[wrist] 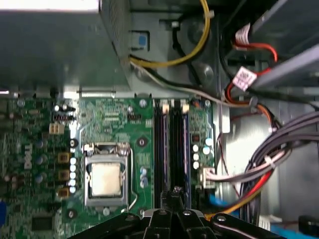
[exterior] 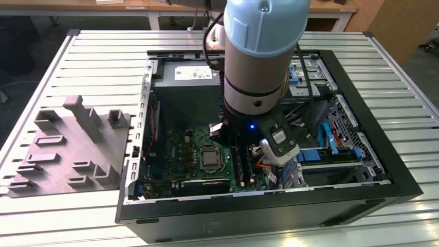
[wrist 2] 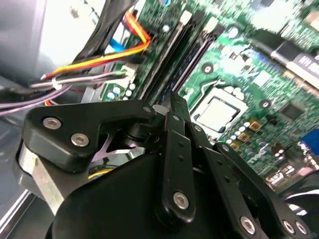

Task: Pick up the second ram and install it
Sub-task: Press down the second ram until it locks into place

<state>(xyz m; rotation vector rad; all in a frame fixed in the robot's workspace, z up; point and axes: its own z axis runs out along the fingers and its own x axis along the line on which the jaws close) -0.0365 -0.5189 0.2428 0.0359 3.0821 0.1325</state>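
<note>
Seemingly clenched at the claw, with nothing visible between the tips. Poised directly over the black slot rails beside the processor socket. Just beyond the tips, what looks like the second ram, on edge in a rail, long axis running straight away toward the power supply. Near end hidden; seating hard to judge.

the black end effector hangs just above the green motherboard, near its black slot rails
</note>
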